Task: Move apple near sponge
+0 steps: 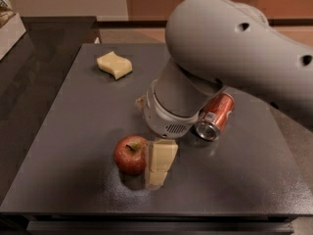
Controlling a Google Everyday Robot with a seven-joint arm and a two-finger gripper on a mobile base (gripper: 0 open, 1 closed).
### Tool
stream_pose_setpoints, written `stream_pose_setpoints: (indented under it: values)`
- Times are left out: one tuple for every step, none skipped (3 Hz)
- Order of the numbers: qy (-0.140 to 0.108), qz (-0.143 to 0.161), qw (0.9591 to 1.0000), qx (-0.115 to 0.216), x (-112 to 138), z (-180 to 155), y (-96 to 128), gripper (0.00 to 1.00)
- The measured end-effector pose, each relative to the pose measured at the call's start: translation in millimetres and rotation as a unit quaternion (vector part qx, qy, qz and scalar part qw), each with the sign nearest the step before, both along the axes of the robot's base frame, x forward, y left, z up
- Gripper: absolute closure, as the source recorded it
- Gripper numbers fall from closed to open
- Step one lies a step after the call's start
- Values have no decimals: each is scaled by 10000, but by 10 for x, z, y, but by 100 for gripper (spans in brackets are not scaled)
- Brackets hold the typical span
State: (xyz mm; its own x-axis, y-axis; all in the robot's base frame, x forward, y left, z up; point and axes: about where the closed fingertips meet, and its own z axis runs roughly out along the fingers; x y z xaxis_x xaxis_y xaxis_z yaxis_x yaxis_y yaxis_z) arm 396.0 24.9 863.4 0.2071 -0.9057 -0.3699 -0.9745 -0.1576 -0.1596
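Note:
The red apple (130, 154) with a short stem sits on the dark table (73, 131) near its front edge. The pale yellow sponge (114, 64) lies at the far left of the table, well away from the apple. My gripper (155, 165) hangs from the big grey arm (230, 53) and is still a little above the table. Its cream finger (161, 160) overlaps the apple's right edge in view. Any finger on the apple's other side is hidden.
A red soda can (215, 116) lies on its side just right of my wrist. A light box (7, 18) stands off the table at the far left. The table's front edge runs below the apple.

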Motion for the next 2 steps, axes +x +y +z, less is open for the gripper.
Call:
stream_pose_setpoints:
  values:
    - [122,57,9999,-12,-49,-93,81,0]
    - [193,101,9998,-12,-88,-151,156,18]
